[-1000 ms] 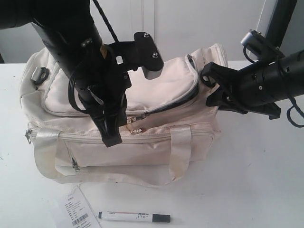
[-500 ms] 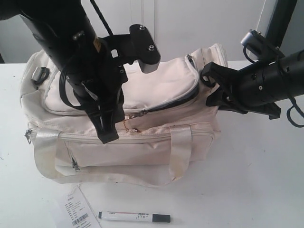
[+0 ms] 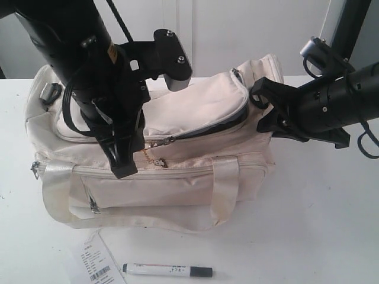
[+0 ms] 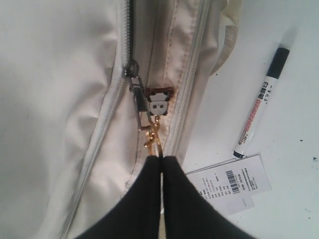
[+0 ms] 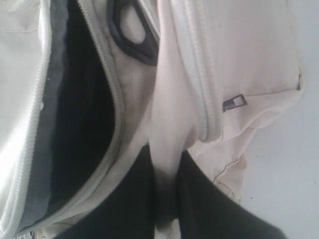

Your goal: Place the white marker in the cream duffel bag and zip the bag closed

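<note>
White marker lay on the table in front of the cream duffel bag, by a paper label. Left gripper was pinched shut on the zip's gold chain pull; right gripper clamped a fold of bag fabric at its end. Best pull along the zip line, w/ right holding cloth taut. Left arm slanted steeply down over bag's middle, right arm low, from the side
</note>
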Available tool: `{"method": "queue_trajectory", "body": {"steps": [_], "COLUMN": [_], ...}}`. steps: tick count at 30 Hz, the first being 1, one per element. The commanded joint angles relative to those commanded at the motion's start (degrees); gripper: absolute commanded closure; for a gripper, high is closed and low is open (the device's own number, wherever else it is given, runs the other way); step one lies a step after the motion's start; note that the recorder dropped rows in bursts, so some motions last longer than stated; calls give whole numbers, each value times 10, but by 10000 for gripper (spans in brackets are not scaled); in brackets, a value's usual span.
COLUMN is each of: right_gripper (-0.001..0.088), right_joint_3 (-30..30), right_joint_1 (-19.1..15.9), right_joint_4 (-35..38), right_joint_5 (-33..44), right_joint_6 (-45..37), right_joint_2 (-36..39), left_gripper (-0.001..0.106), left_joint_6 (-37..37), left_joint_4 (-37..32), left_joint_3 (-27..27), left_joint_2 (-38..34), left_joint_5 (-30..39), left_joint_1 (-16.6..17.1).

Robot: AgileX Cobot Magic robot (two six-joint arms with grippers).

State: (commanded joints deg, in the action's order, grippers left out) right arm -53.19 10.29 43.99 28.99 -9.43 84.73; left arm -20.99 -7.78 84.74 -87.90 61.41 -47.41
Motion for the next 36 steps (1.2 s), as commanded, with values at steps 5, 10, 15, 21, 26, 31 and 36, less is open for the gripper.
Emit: {"method": "queue_trajectory", "body": {"steps": [5, 10, 15, 21, 26, 31, 36], "right_gripper": [868, 868, 868, 868, 868, 868, 868], "right_joint_3": [0, 0, 0, 0, 0, 0, 0], "right_joint_1": [0, 0, 0, 0, 0, 0, 0], "right_joint_4": [0, 0, 0, 0, 0, 0, 0], "right_joint_5": [0, 0, 0, 0, 0, 0, 0], "right_joint_6": [0, 0, 0, 0, 0, 0, 0], "right_joint_2": [0, 0, 0, 0, 0, 0, 0], "left_gripper": [1053, 1053, 1053, 1053, 1053, 1053, 1053], "left_joint_6": [0, 0, 0, 0, 3, 2, 2], "left_joint_4": [-1, -5, -8, -15, -29, -35, -45], "left_joint_3": [0, 0, 0, 0, 0, 0, 0], "left_joint_2": [0, 0, 0, 0, 0, 0, 0], "left_joint_5": [0, 9, 16, 28, 42, 48, 67], "left_joint_1": [0, 0, 0, 0, 0, 0, 2]}}
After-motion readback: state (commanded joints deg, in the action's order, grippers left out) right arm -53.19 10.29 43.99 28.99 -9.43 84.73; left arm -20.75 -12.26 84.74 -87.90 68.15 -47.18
